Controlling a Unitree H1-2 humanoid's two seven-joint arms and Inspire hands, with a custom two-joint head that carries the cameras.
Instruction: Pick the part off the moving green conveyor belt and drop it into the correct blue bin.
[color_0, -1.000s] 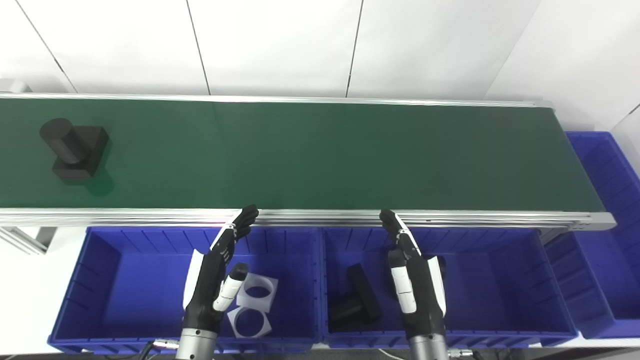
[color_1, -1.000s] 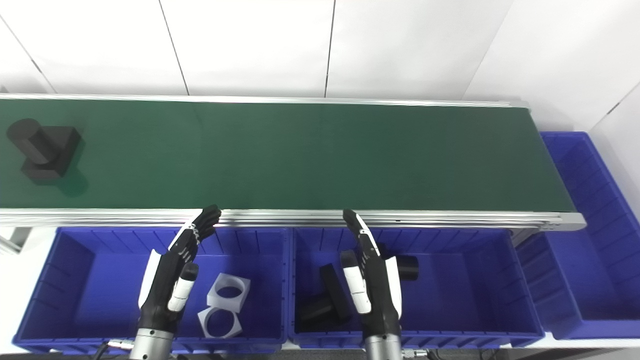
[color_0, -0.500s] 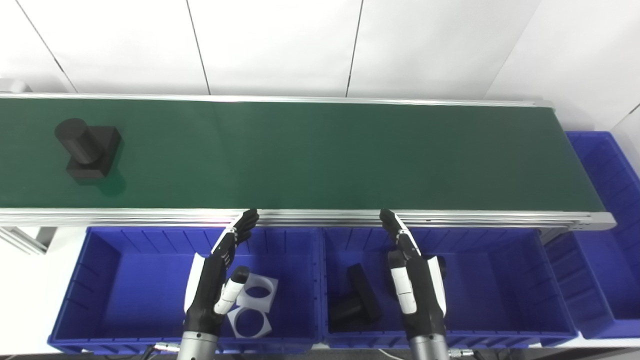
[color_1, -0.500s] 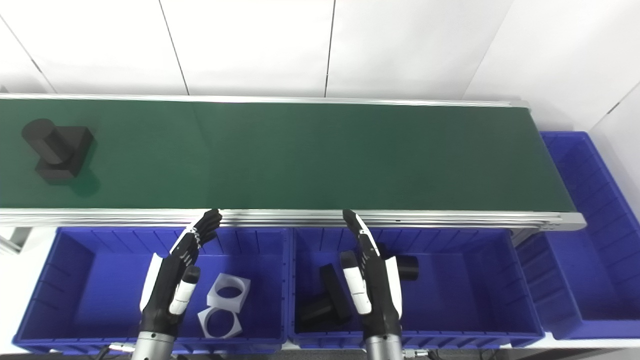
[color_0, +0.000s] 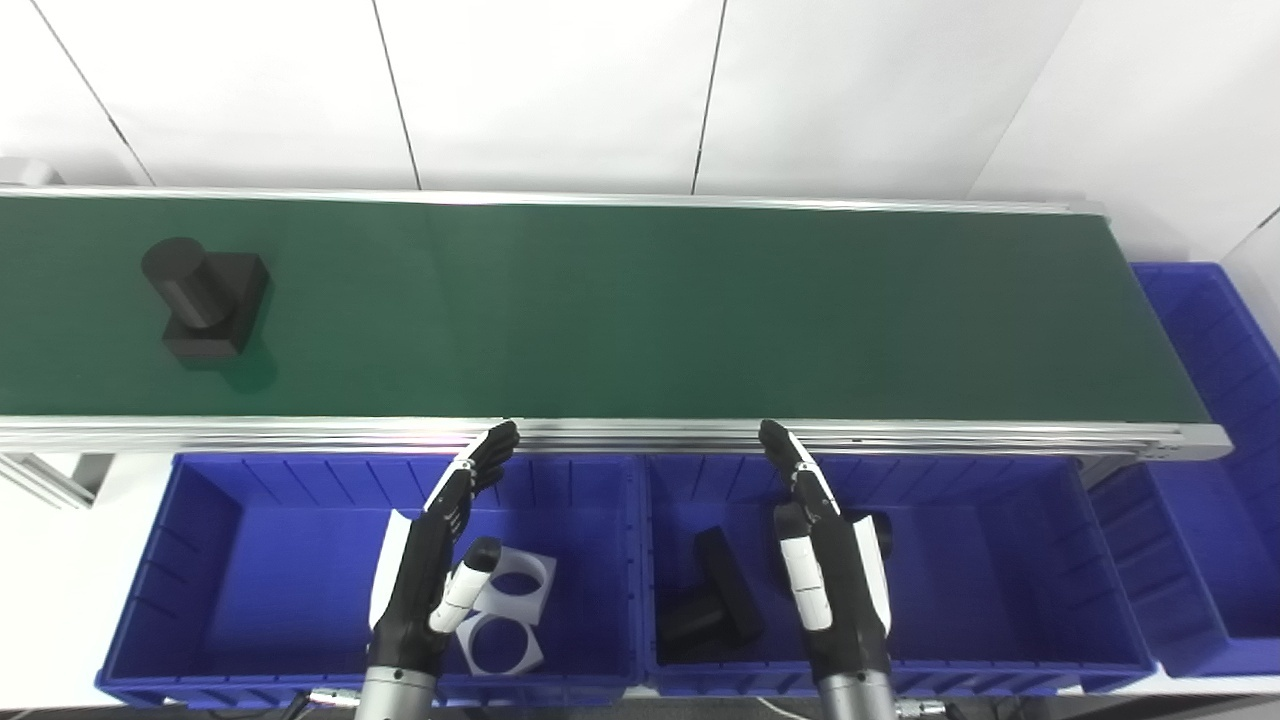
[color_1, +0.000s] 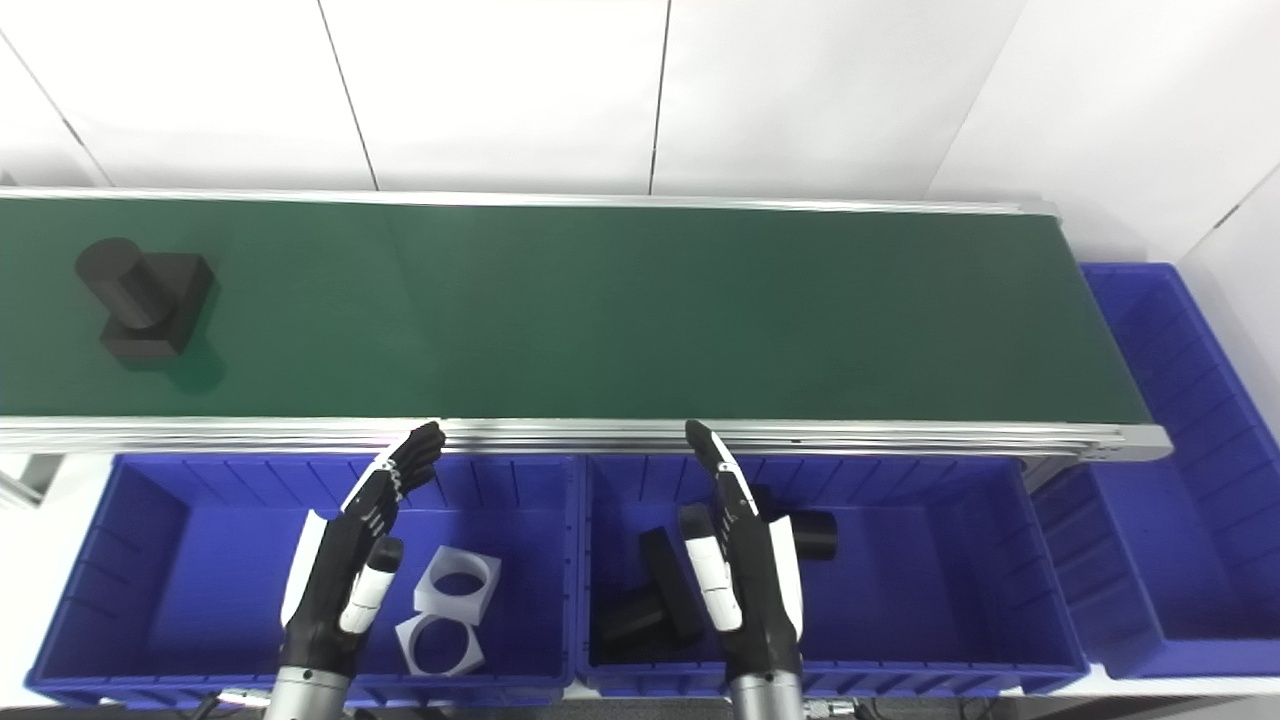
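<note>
A black part (color_0: 205, 303), a cylinder standing on a square block, rides the green conveyor belt (color_0: 640, 310) at its far left. My left hand (color_0: 432, 560) hovers open over the left blue bin (color_0: 210, 560), fingers stretched toward the belt's near rail. Over the middle blue bin (color_0: 1000, 560) my right hand (color_0: 825, 555) is open too and holds nothing. Both hands are well to the right of the part and below the belt.
The left bin holds two white square rings (color_0: 505, 610). The middle bin holds black parts (color_0: 715, 600), one partly hidden behind my right hand. A third blue bin (color_0: 1215, 400) sits past the belt's right end. An aluminium rail (color_0: 640, 433) edges the belt.
The black part has travelled to the right along the belt. My left hand has shifted slightly; the right hand is almost still.
</note>
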